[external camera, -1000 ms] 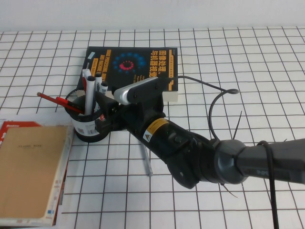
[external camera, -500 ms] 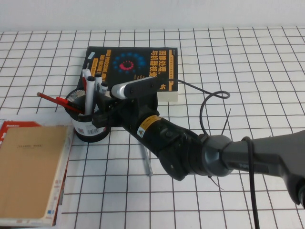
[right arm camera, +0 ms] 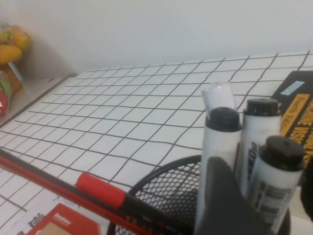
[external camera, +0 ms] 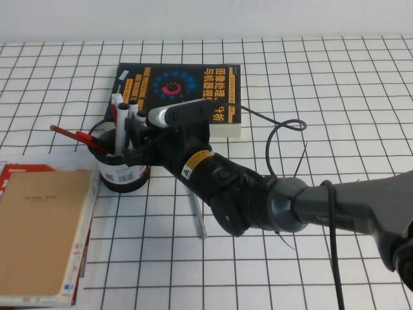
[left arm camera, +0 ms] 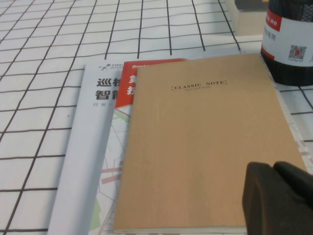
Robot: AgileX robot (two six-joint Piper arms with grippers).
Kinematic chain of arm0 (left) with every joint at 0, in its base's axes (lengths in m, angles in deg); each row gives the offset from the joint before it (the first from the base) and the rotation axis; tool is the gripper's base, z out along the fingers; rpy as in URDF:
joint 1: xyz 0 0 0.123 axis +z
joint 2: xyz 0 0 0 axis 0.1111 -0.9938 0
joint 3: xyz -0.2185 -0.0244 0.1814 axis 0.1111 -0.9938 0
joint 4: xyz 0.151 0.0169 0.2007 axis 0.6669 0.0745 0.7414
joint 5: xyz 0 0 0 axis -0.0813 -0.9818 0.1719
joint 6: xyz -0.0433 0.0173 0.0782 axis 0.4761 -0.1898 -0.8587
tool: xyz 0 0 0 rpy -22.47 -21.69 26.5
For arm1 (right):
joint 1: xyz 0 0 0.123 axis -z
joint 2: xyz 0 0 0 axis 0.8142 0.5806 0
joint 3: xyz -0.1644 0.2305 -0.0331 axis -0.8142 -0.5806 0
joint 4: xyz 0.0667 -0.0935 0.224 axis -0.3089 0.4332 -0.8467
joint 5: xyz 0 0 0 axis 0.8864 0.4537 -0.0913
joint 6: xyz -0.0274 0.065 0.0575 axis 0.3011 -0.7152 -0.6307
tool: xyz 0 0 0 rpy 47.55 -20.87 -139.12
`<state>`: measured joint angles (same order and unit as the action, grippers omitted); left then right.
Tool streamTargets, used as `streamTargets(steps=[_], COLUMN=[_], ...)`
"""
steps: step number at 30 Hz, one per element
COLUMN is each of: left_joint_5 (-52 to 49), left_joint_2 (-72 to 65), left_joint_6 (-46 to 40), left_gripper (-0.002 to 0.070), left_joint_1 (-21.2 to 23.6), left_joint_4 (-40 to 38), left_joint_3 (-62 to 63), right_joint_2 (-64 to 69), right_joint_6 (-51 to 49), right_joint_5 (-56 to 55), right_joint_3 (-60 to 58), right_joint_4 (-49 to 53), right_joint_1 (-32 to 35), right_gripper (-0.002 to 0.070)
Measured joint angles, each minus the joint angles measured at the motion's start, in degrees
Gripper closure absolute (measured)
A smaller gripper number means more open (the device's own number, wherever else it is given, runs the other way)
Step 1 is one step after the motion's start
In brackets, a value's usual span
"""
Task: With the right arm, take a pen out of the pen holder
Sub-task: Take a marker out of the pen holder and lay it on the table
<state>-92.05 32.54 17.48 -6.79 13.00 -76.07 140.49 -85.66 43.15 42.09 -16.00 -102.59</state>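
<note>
- The left end effector [left arm camera: 279,198] hovers over the tan notebook [left arm camera: 200,147] printed "CLASSIC NOTE"; how far open it is cannot be told.
- The right end effector [external camera: 141,143] is at the pen holder [external camera: 119,175], jaws spread wide around the white markers [external camera: 122,119], gripping nothing.
- Judged: the reach looks done; closing and lifting remain.

The tan notebook [left arm camera: 199,147] carries "CLASSIC NOTE" in small capitals on its cover. The black pen holder [left arm camera: 283,66] bears a QR code and a cut-off red word ending in "ne". An orange strip on the dark book [right arm camera: 299,110] reads partly "MACHINE VIS", and a yellow warning-triangle sticker [external camera: 197,163] sits on the right arm [external camera: 258,200].
</note>
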Motion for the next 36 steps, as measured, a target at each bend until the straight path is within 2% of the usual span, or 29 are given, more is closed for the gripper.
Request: streamTargets(steps=[19,23,30,36], left_joint_5=[0.00,0.00,0.00,0.00], left_joint_2=[0.00,0.00,0.00,0.00], left_joint_6=[0.00,0.00,0.00,0.00], left_gripper=[0.0679,0.0679,0.0679,0.0679], left_joint_1=[0.00,0.00,0.00,0.00], left_joint_4=[0.00,0.00,0.00,0.00], left_joint_3=[0.00,0.00,0.00,0.00], right_joint_2=[1.68,1.68,1.68,1.68], right_joint_6=[-0.02,-0.02,-0.12,-0.23], right_joint_5=[-1.75,-1.82,-2.17,-2.21], right_joint_3=[0.51,0.51,0.62,0.61], right_joint_4=[0.00,0.26,0.40,0.54], right_joint_1=[0.52,0.52,0.52,0.52], right_gripper=[0.0371,0.0415,0.0535,0.0545])
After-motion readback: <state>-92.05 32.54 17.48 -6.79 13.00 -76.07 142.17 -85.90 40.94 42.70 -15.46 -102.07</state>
